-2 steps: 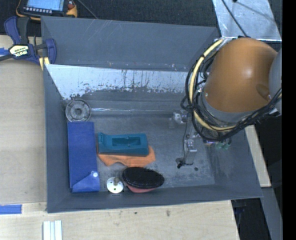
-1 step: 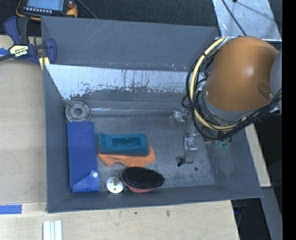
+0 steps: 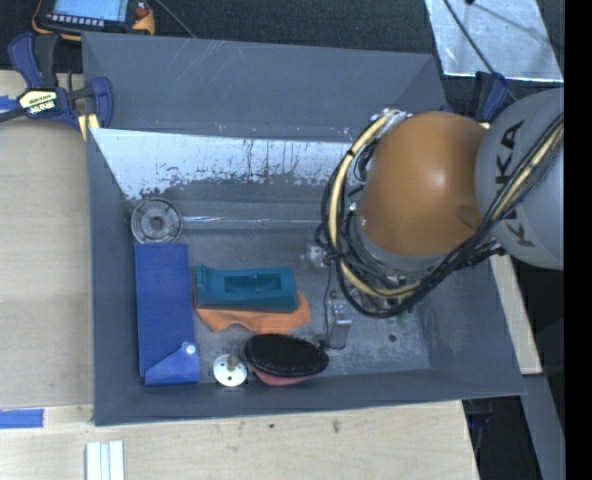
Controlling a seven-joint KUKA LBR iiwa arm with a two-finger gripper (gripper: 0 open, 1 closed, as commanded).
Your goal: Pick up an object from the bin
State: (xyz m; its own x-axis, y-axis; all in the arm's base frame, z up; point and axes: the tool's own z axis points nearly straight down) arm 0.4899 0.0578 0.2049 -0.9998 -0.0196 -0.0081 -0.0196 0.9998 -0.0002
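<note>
Dim scene, pale glare on back wall of bin [image 3: 226, 158], soft sheen on orange cover [image 3: 426, 183]

Dark floor [image 3: 276, 8] along the top (a small lit display [image 3: 81, 5] lies there)

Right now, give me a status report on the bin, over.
Gripper low, just right of teal block. Orange cloth and black oval brush close by. Grasp not confirmed.
</note>
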